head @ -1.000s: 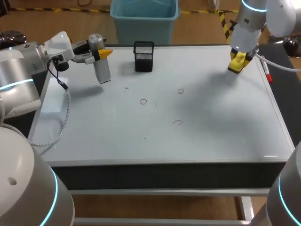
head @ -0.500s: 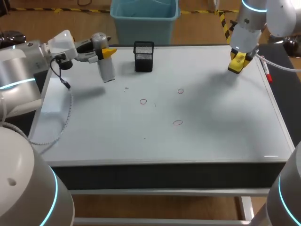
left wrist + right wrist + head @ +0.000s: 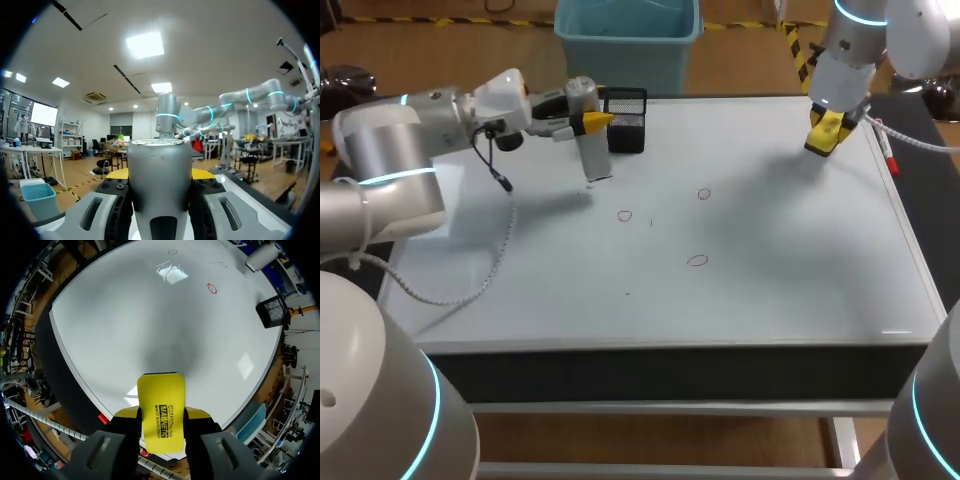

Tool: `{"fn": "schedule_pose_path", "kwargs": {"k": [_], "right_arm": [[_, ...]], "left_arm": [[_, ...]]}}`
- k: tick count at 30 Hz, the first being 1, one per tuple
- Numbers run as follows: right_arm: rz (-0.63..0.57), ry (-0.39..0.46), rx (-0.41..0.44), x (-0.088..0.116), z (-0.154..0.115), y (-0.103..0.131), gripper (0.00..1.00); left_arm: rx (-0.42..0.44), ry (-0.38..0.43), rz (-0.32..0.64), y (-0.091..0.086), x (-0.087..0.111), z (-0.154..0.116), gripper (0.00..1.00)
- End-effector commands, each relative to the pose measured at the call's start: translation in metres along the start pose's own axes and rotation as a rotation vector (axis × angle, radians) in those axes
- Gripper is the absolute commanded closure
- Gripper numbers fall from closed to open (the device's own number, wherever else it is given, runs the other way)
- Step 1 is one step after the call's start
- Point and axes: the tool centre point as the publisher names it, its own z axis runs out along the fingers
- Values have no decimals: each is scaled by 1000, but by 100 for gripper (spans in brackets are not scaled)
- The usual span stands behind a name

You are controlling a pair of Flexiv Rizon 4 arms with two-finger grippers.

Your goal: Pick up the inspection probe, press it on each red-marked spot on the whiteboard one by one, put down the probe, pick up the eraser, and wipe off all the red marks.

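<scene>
The left fingers (image 3: 590, 122), in the head view, clamp the inspection probe (image 3: 593, 158) tip-down over the whiteboard (image 3: 770, 290), with the nearest red mark (image 3: 624, 215) just ahead. I'd centre over it and press squarely and lightly.

Left wrist view: the probe fills the closed fingers.

Right wrist view: the right fingers (image 3: 161, 413) grip the eraser (image 3: 161, 395).

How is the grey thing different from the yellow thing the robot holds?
The probe, in the left gripper, is grey and round like a tube; the eraser, in the right gripper, is yellow and flat. The probe hangs near the red marks; the eraser is by the whiteboard's far corner. Both are gripped.
</scene>
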Motion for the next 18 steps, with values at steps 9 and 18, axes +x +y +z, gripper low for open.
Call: {"fn": "schedule_pose_path", "kwargs": {"k": [9,18], "right_arm": [[-2,2,2,0,-1,0,100],[-2,2,2,0,-1,0,100]], "left_arm": [[-18,60,-61,14,12,25,100],[-34,63,-94,16,34,27,100]]}}
